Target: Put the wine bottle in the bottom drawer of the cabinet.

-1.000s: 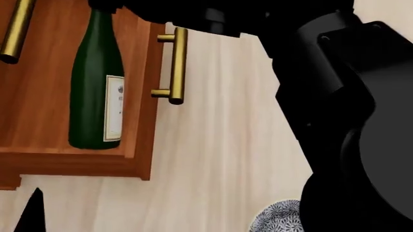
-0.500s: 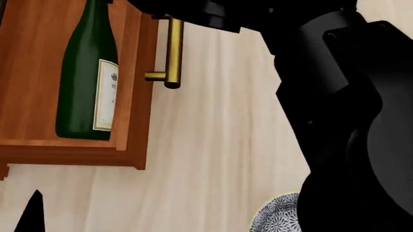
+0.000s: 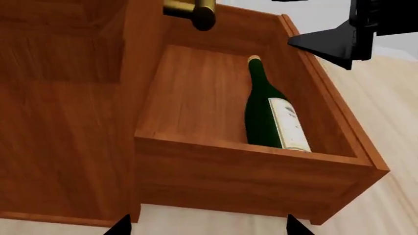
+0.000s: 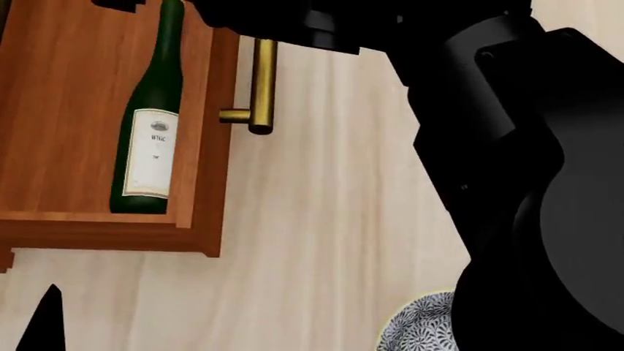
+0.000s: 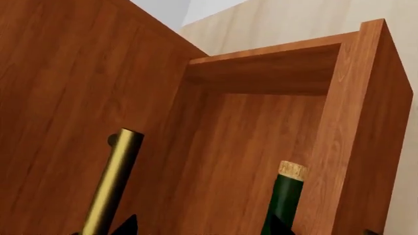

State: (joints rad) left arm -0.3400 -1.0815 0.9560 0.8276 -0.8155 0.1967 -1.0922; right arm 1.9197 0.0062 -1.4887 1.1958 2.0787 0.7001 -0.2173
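The wine bottle (image 4: 148, 139) lies on its side inside the open bottom drawer (image 4: 98, 232), label up, close to the drawer front with the brass handle (image 4: 259, 82). In the left wrist view the bottle (image 3: 271, 112) rests on the floor of the drawer (image 3: 248, 171), which stands pulled out from the cabinet (image 3: 58, 122). My right gripper (image 5: 202, 229) is open over the drawer, with the bottle's cork (image 5: 292, 170) beside one fingertip, not between them. It also shows in the left wrist view (image 3: 339, 39). My left gripper (image 3: 207, 230) is open and empty, outside the drawer's side wall.
An upper drawer's brass handle (image 5: 111, 186) juts out close to my right gripper. A blue-patterned bowl (image 4: 419, 330) sits on the pale wood floor (image 4: 322, 241) beside my right arm (image 4: 527, 183), which fills the head view's right side.
The bottle has shifted toward the drawer front and rolled so that its label faces up. Its neck now shows free below the right gripper.
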